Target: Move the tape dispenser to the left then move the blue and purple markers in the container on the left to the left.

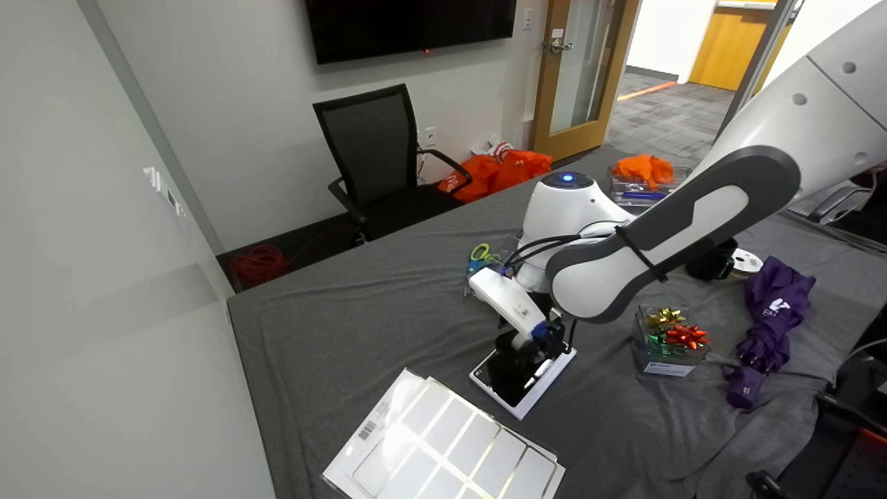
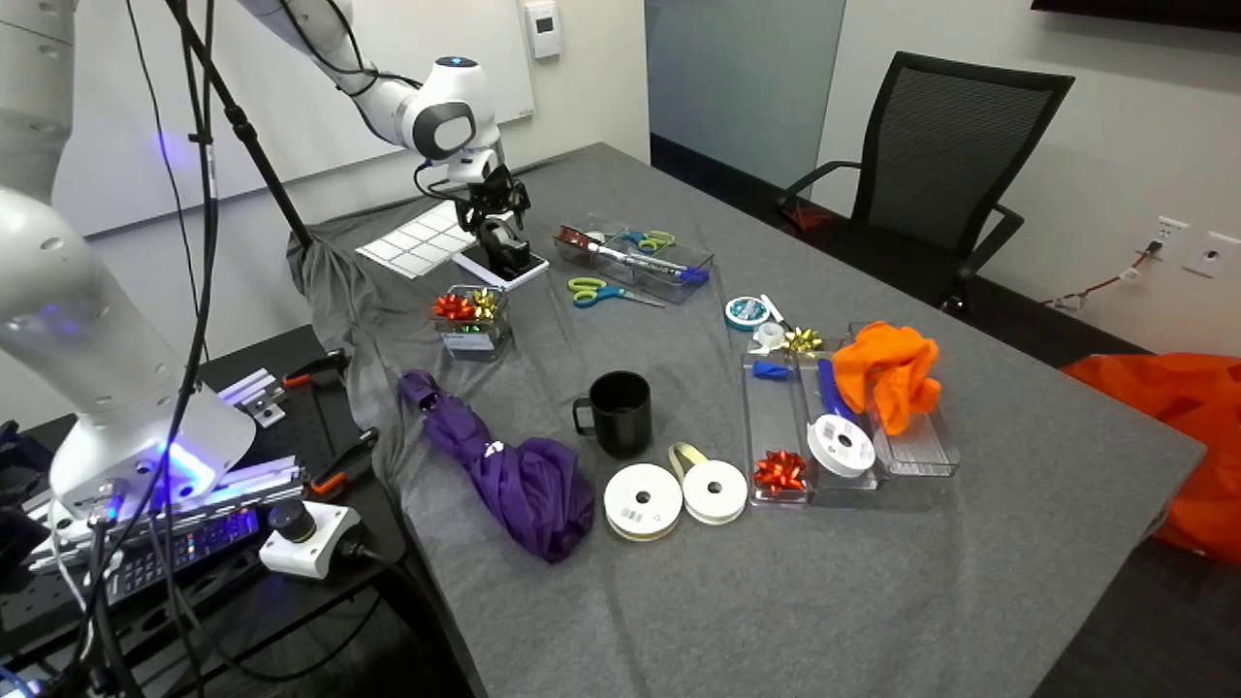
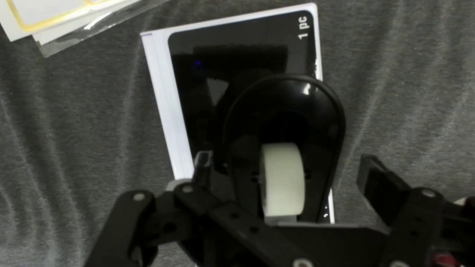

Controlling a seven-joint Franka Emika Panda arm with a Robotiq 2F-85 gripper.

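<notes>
Between the fingers (image 3: 378,181) of the gripper (image 3: 286,159), spread apart, the dispenser (image 3: 285,133) is straddled; in the wrist view a gap is seen on either side, so nothing is pinched. By the look of both exterior views it is borne by the slab (image 3: 237,40), which is laid on the cloth (image 3: 74,111); whether its move to the left is finished cannot be told.

If a grasp is due, the glossy, rounded body could be squeezed askew, most likely through one side being met first; it might then be pushed over the slab's edge, or the slab be dragged along on the rumpled cloth. If a retreat is due, the dispenser could be tipped by a finger catching its side, should the gripper be raised at a slant.

The labels (image 1: 457,443), just beside the slab, could be ruffled by a low sweep. Farther out, in an exterior view, markers (image 2: 630,259) are held in a clear tray (image 2: 654,282); a blue cap (image 2: 693,276) can be made out, purple cannot be confirmed. Its see-through walls could be misjudged and struck, and the scissors (image 2: 593,293) lying just beside it could be knocked by too low an approach.
</notes>
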